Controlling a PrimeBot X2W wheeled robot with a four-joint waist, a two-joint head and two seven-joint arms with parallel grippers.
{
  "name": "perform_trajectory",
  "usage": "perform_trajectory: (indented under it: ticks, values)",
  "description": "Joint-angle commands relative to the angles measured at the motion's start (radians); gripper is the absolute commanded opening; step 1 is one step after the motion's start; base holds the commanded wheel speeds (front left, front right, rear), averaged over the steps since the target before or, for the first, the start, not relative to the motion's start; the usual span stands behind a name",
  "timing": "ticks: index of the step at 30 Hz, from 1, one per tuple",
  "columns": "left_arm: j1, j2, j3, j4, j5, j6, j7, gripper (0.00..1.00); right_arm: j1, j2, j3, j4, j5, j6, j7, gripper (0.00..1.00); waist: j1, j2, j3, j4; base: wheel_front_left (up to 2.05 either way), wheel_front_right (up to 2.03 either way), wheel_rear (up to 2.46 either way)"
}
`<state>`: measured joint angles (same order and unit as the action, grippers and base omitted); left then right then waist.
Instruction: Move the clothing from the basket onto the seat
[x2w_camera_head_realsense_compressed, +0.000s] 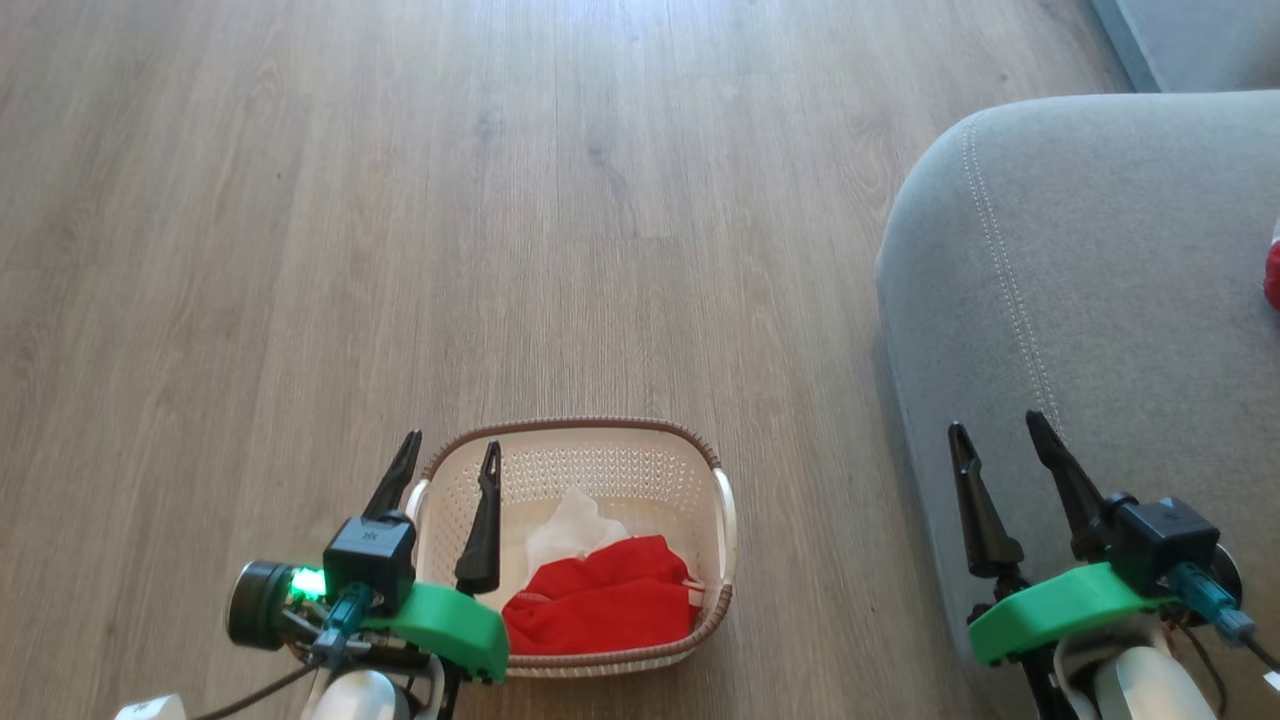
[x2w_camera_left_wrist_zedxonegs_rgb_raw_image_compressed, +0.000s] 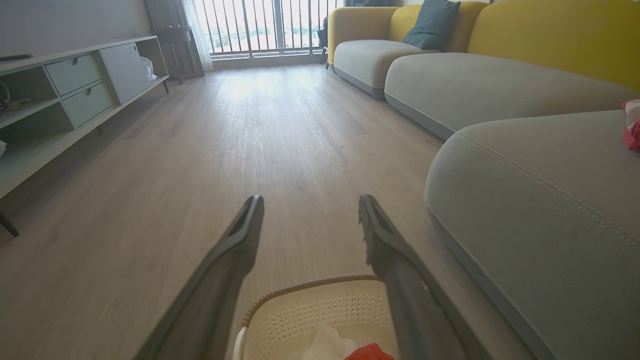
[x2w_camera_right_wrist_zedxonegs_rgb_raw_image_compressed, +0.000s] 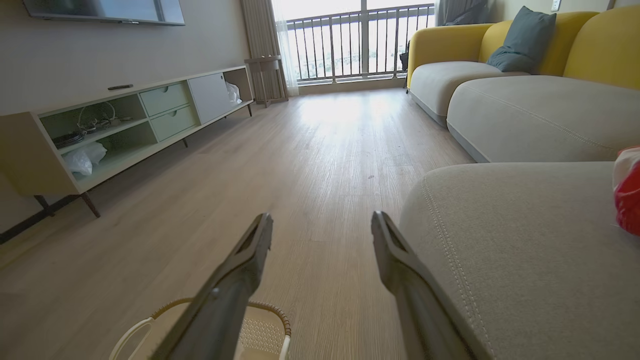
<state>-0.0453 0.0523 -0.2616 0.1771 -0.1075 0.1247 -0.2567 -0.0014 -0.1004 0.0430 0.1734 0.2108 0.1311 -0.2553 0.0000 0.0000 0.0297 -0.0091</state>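
Above the basket (x2w_camera_head_realsense_compressed: 600, 470), left rim: left gripper (x2w_camera_head_realsense_compressed: 452, 440), jaws spread wide and empty; one finger outside the rim, one over the inside; poised, I judge, for a reach down.
Over the seat (x2w_camera_head_realsense_compressed: 1100, 300), front edge: right gripper (x2w_camera_head_realsense_compressed: 996, 420), jaws likewise wide apart, holding nothing; it waits near the drop spot.
In the basket's near right corner: the clothing (x2w_camera_head_realsense_compressed: 600, 600), a red heap with white fabric; not yet lifted.
On the wood floor (x2w_camera_head_realsense_compressed: 400, 200): the basket, just beside the seat; that closeness keeps the carry short.
At the seat's right: one red garment (x2w_camera_head_realsense_compressed: 1272, 275), already delivered.
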Motion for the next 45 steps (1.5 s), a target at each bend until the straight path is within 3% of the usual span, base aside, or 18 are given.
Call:
perform_trajectory:
  ticks: [1, 12, 23, 27, 36, 40, 45]
  values:
    - [-0.032, -0.002, 0.024, -0.029, -0.01, -0.006, -0.005, 1.0, -0.032, -0.011, 0.025, -0.025, -0.003, 0.0, -0.006, 1.0, 0.0, 0.0, 0.005, -0.004, 0.0, 0.0, 0.0]
    - [-0.083, -0.002, 0.016, 0.079, 0.011, -0.077, -0.005, 1.0, -0.068, 0.013, -0.007, 0.004, -0.034, 0.0, -0.006, 1.0, 0.0, 0.0, 0.151, -0.056, 0.0, 0.0, 0.0]
    - [-0.284, 0.067, -0.04, 0.363, 0.126, -0.138, -0.005, 1.0, -0.144, 0.047, -0.027, -0.001, -0.066, 0.0, -0.006, 1.0, 0.0, 0.0, 0.465, -0.169, 0.0, 0.0, 0.0]
    - [-0.377, 0.117, -0.075, 0.459, 0.167, -0.146, -0.005, 1.0, -0.164, 0.049, -0.011, -0.004, 0.027, 0.0, -0.006, 1.0, 0.0, 0.0, 0.568, -0.212, 0.0, 0.0, 0.0]
    - [-0.57, 0.214, -0.188, 0.674, 0.255, -0.171, -0.005, 1.0, -0.184, 0.05, 0.039, -0.036, 0.105, 0.0, -0.006, 1.0, 0.0, 0.0, 0.753, -0.297, 0.0, 0.0, 0.0]
    - [-0.666, 0.231, -0.234, 0.8, 0.295, -0.173, -0.005, 1.0, -0.18, 0.05, 0.092, -0.059, 0.223, 0.0, -0.006, 1.0, 0.0, 0.0, 0.813, -0.323, 0.0, 0.0, 0.0]
    - [-0.792, 0.248, -0.276, 0.952, 0.341, -0.167, 0.001, 1.0, -0.184, 0.05, 0.155, -0.072, 0.247, 0.0, -0.006, 1.0, 0.0, 0.0, 0.877, -0.365, 0.0, 0.0, 0.0]
